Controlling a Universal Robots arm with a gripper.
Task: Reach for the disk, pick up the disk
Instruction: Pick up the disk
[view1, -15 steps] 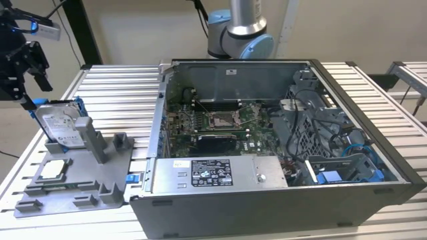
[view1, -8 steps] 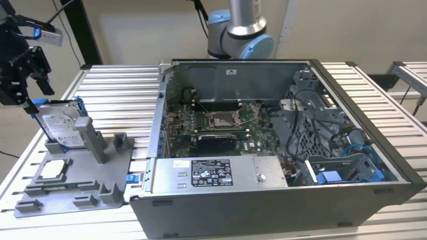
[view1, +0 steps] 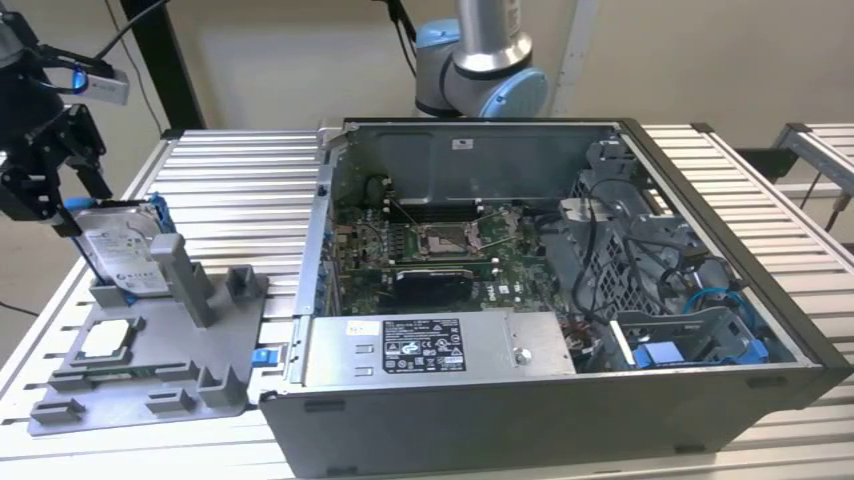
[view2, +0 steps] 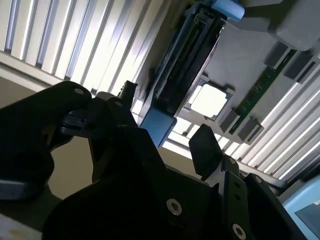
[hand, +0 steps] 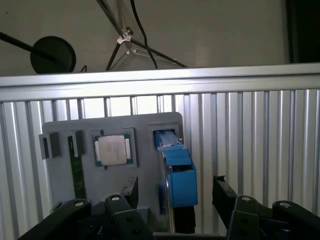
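The end effector hangs spread wide over the disk, one finger on each side of its blue-railed upper edge (no contact that I can make out). The disk stands on edge in a slot of the grey holder on the ribbed worktop, beside the open computer case.

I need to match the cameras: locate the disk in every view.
Exterior view: disk stands on edge at the exterior view's left.
Second wrist view: disk edge-on beside the chip.
First wrist view: disk edge-on beside the chip.
Shared landmark: the square chip.
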